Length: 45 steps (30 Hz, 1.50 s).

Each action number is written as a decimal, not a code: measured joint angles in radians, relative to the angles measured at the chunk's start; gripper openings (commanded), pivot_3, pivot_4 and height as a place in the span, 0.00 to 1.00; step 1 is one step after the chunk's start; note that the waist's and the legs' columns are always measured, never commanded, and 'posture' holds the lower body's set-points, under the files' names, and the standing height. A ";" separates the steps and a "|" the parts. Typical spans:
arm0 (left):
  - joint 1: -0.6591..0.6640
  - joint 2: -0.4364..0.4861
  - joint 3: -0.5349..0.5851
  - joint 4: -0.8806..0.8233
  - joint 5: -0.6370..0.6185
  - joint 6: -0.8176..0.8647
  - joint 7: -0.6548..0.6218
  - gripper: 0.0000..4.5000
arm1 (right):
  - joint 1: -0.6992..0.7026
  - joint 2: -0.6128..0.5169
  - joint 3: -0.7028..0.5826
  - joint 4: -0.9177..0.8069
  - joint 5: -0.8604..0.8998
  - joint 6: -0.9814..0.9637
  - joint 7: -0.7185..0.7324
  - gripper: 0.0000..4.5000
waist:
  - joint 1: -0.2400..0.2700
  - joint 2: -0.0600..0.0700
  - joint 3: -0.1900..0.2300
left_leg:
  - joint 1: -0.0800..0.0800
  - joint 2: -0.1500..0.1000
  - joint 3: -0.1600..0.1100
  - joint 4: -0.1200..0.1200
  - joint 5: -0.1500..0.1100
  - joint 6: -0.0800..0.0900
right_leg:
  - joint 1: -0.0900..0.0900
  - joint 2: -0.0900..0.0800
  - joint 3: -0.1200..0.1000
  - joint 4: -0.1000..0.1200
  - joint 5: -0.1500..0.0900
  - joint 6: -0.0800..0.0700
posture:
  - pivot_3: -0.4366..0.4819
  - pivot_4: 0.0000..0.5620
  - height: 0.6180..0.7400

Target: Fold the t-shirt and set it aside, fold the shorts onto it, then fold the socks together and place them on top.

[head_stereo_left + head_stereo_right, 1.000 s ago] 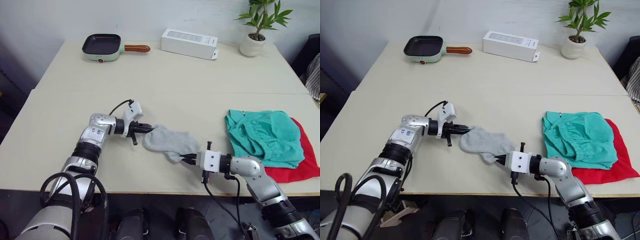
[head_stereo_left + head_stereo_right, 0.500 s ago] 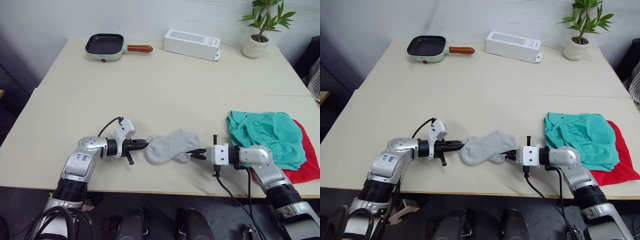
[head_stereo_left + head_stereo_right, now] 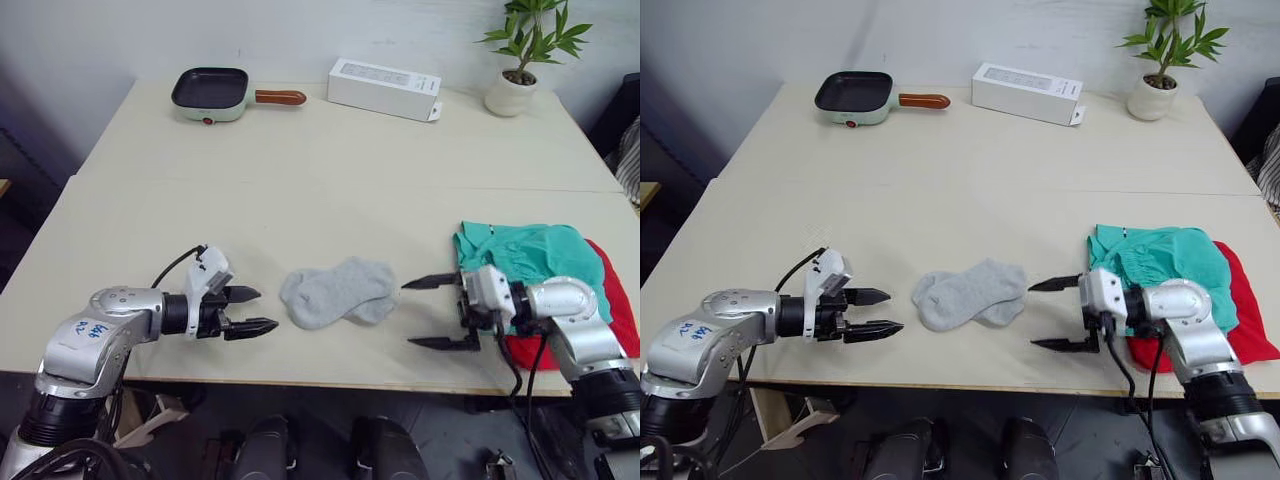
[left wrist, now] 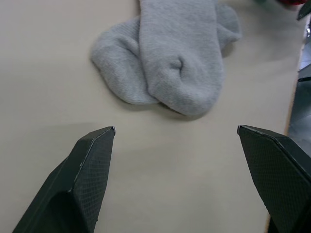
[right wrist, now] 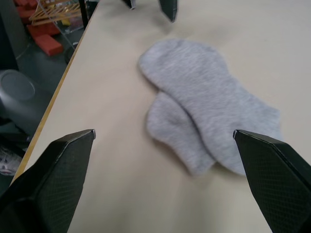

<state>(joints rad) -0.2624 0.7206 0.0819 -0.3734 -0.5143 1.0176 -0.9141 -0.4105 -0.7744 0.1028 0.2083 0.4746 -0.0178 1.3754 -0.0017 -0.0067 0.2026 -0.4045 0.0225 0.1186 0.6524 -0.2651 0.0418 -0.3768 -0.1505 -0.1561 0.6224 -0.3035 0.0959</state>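
The light grey socks (image 3: 336, 292) lie one on the other on the table (image 3: 300, 170) near its front edge, also seen close up as the socks (image 4: 170, 58) and the socks (image 5: 209, 116). My left gripper (image 3: 250, 310) stands open just left of them, not touching. My right gripper (image 3: 432, 312) stands open just right of them, empty. The teal-green shorts (image 3: 540, 265) lie folded on the red t-shirt (image 3: 615, 310) at the right front of the table.
At the table's far side sit a small pan with a wooden handle (image 3: 210, 92), a white box (image 3: 383, 87) and a potted plant (image 3: 515, 60). Red blocks and a wire rack (image 5: 43, 24) sit on the floor beyond the table edge.
Both grippers have opened and let go of the socks, then drawn back to either side. The socks now lie flat on the table.
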 measured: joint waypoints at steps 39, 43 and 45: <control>-0.125 -0.216 0.098 -0.016 -0.200 0.423 0.324 0.00 | -0.239 0.164 -0.034 0.032 -0.068 0.773 -0.307 0.01 | 0.000 0.000 0.000 | -0.002 -0.001 0.001 -0.004 0.002 -0.003 | -0.003 0.002 -0.001 -0.001 0.001 -0.001 | 0.48 0.27 1.00; -0.139 -0.174 0.106 0.009 -0.217 0.428 0.306 0.00 | -0.198 0.164 -0.073 -0.021 -0.040 0.786 -0.323 0.01 | 0.000 0.000 0.000 | -0.002 -0.001 0.002 -0.004 0.002 -0.003 | -0.004 0.002 -0.001 -0.001 0.001 -0.001 | 0.48 0.27 1.00; -0.164 -0.139 0.107 0.033 -0.234 0.429 0.285 0.00 | -0.184 0.164 -0.095 -0.056 -0.019 0.807 -0.339 0.01 | 0.000 0.000 0.000 | -0.003 -0.001 0.002 -0.004 0.003 -0.003 | -0.005 0.002 0.000 -0.001 0.001 -0.001 | 0.48 0.27 1.00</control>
<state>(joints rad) -0.4269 0.5813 0.1892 -0.3409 -0.7484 1.4469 -0.6294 -0.5942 -0.6102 0.0080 0.1523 0.4552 0.7889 1.0364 -0.0012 -0.0068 0.2023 -0.4071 0.0214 0.1203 0.6480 -0.2626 0.0390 -0.3815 -0.1484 -0.1564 0.6218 -0.3025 0.0949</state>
